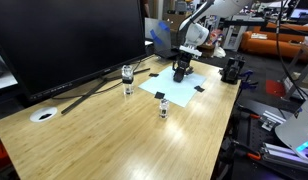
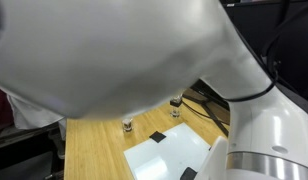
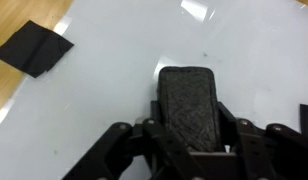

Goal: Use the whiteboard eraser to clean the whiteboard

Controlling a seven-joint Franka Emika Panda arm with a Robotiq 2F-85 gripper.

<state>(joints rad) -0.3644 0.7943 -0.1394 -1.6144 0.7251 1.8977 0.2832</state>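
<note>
The whiteboard [image 1: 166,84] is a pale bluish-white sheet with black corner patches, lying flat on the wooden table; it also shows in an exterior view [image 2: 169,160] and fills the wrist view [image 3: 114,90]. My gripper [image 1: 181,70] stands over the sheet's far part, shut on the whiteboard eraser [image 3: 191,105], a black oblong block held between the fingers [image 3: 192,128]. The eraser rests against the sheet's surface. No marks show on the visible board. In an exterior view the arm's body hides most of the scene.
A large black monitor [image 1: 64,40] stands along the table's far side with its stand legs spread. Small clear glass jars [image 1: 128,74] [image 1: 163,107] stand beside the sheet; two show in an exterior view [image 2: 127,126] [image 2: 175,103]. A white round object [image 1: 43,115] lies near the monitor.
</note>
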